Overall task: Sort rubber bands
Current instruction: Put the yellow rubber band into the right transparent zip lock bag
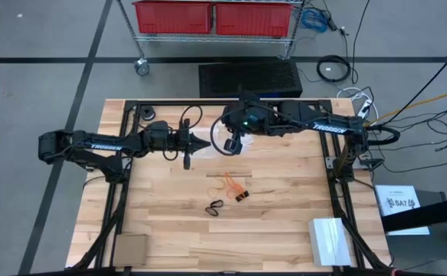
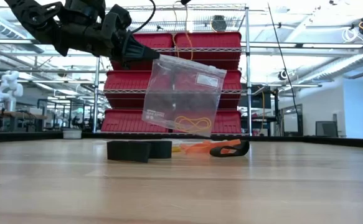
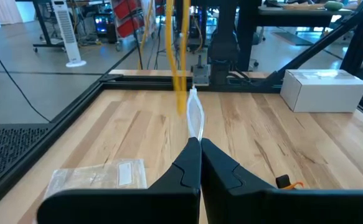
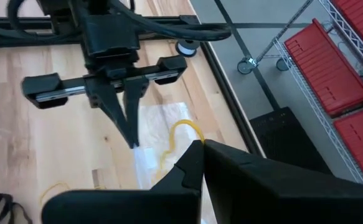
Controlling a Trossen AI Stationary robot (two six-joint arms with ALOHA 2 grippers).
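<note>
Aloft, left pincer [image 2: 145, 57] clenched on clear bag [image 2: 182, 93] corner, tilted; tan rubber band [image 2: 192, 124] inside lies lengthwise; right pincer [image 4: 201, 144] clenched.

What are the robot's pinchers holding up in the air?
A clear plastic bag with a yellow rubber band inside. The left tool pinches its top edge.

off-task items on and around the table

a clear plastic bag [image 2: 182, 93] hangs tilted above the wooden table [image 1: 284, 207]. a white box [image 1: 329, 241] sits near one table corner, a flat brown cardboard piece [image 1: 130, 248] near another. a second clear bag [image 3: 97, 176] lies flat on the wood. beyond the table, red bins [image 1: 215, 16] fill a wire rack, with a black mat [image 1: 249, 78] on the floor beside it.
</note>
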